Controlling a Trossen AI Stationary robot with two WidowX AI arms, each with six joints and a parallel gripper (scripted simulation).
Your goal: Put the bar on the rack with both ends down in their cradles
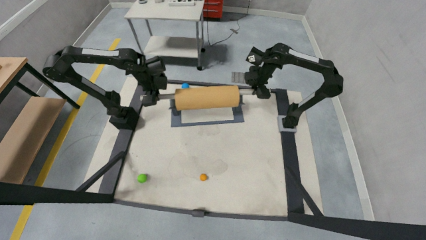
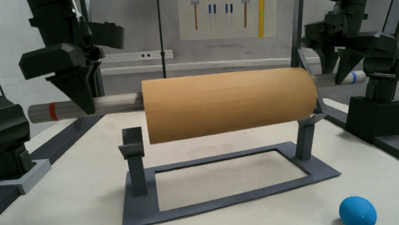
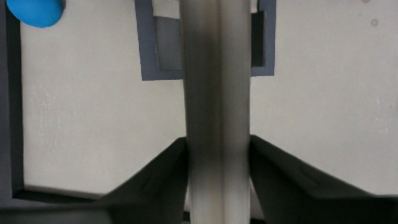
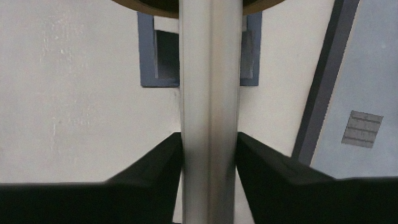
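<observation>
Top, bar: the bar (image 1: 166, 96) (image 2: 119, 102) (image 3: 217, 100) (image 4: 210, 90) runs side to side over the rack (image 1: 209, 124) (image 2: 233, 196) (image 3: 148, 50) (image 4: 147, 50)
Top, paper roll: the fat tan paper roll (image 1: 207, 97) (image 2: 230, 104) (image 4: 265, 5) is around the middle of the bar
Top, jaws: the left jaws (image 1: 150, 98) (image 2: 333, 78) and the right jaws (image 1: 259, 93) (image 2: 93, 104) are at the two ends of the bar, one on each side of the roll
Top, balls: a green ball (image 1: 142, 178) and an orange ball (image 1: 203, 177) sit on the table (image 1: 206, 149) (image 2: 77, 186) (image 3: 100, 115) (image 4: 100, 115), well apart from the rack, and a blue ball (image 1: 185, 85) (image 2: 358, 211) (image 3: 36, 11) peeks out behind the roll
Exterior, red band: the red band (image 2: 53, 111) is on the bar just past the right jaws, which pinch the bar
Exterior, blue band: the blue band (image 2: 353, 78) is on the bar just past the left jaws, which pinch it too
Exterior, cradles: the near cradle (image 2: 132, 150) is under the bar with a gap between; the bar over the far cradle (image 2: 312, 119) is hidden by the roll, so I can't tell if they touch
Exterior, rack: its base lies flat on the table
Left wrist, jaws: clamped on the bar, one finger on each side
Right wrist, jaws: clamped on the bar as well, with the roll's edge near the top
</observation>
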